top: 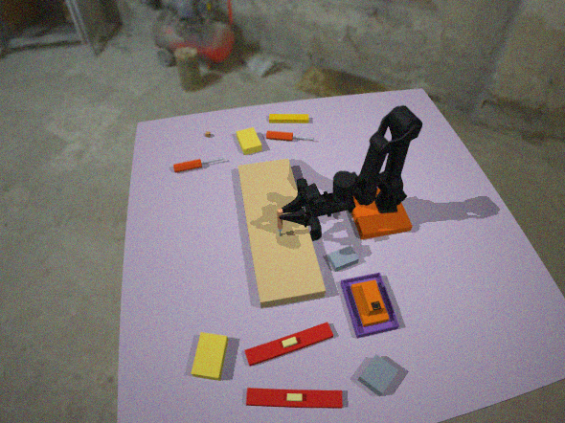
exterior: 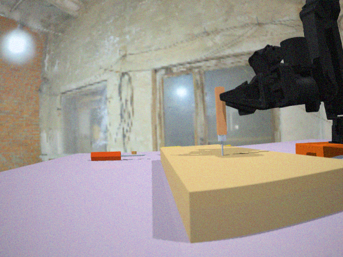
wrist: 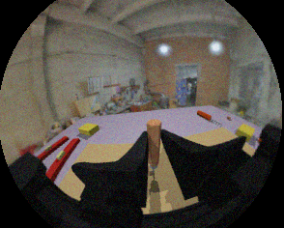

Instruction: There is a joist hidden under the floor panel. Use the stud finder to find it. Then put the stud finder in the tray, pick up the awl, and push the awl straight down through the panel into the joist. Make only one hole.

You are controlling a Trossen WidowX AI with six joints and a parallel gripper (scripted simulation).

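Observation:
My gripper [top: 281, 213] [exterior: 221, 96] [wrist: 154, 133] is shut on the awl [top: 280, 222] [exterior: 221, 116] [wrist: 154, 145], high on its orange-brown handle. The awl stands nearly upright, point down, over the middle part of the tan floor panel [top: 287, 278] [exterior: 247, 174] [wrist: 101, 152]. Its tip meets its own shadow at the panel's top face; whether it only touches or has entered is too small to tell. The orange stud finder [top: 366, 294] lies in the purple tray [top: 378, 329], right of the panel's near end in the top view. The joist is hidden.
A grey-blue block [top: 342, 258] lies between panel and tray, another [top: 379, 374] beyond the tray. Two red levels [top: 289, 343] [top: 268, 397] and a yellow block [top: 209, 355] lie off the near end. Two red-handled tools [top: 188, 166] [top: 280, 136] and another yellow block [top: 249, 140] lie off the far end.

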